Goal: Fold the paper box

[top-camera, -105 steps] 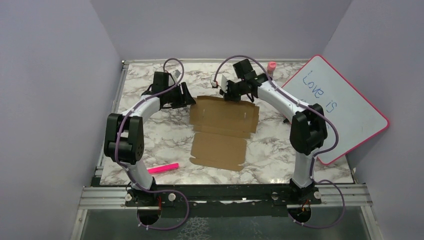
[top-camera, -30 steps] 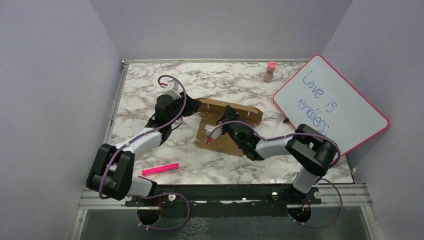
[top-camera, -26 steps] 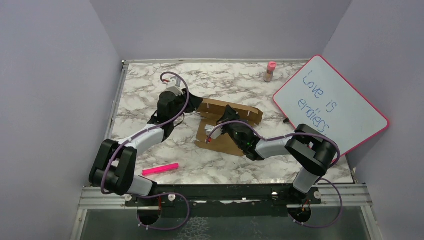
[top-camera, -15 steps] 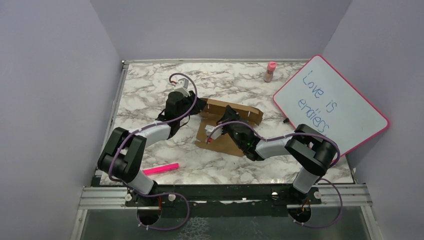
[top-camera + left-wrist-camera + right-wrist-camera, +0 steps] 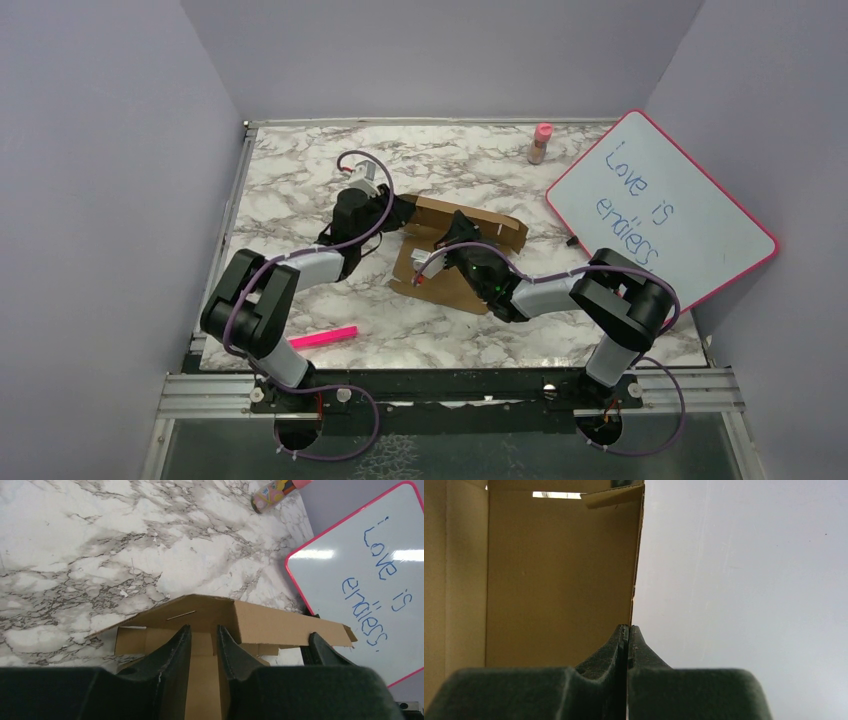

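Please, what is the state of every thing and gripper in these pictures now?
paper box: partly folded, far panel raised.
left gripper: jaws narrowly apart, cardboard between; grip unclear.
right gripper: shut on raised panel's edge.
whiteboard: written on in blue.
pink marker: lying flat, untouched.
small bottle: capped, far edge.

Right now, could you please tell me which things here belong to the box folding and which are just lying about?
In the job: box, left gripper, right gripper.
Lying about: whiteboard, pink marker, pink-capped bottle.
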Tool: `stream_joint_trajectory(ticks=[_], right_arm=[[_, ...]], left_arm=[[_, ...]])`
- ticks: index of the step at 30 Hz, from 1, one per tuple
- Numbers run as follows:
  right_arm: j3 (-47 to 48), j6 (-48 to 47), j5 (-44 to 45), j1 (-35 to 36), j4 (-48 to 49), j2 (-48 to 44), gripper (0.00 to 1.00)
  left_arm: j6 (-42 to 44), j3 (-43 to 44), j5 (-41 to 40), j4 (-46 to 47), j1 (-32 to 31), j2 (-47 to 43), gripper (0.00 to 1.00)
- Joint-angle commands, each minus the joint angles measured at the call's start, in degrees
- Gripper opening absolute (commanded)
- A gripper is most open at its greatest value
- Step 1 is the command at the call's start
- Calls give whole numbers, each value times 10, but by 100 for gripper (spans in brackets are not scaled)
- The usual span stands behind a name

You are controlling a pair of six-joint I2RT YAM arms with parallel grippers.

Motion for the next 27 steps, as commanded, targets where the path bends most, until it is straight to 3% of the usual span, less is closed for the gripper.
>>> stream_joint_trajectory(ticks=[1,10,18,27], right_arm=[[-7,6,0,4,29,1,3],[-5,3,0,4,21,1,3],[-6,4,-1,4,18,0,3],[-5,7,-4,4,12,1,3]], left_arm=[[2,-45,-29,34,-5,-36,29],[11,-118,-101,35,10,-68,38],[1,-103,-96,112,10,27,46],[-22,-60,-56,217,10,149,49]])
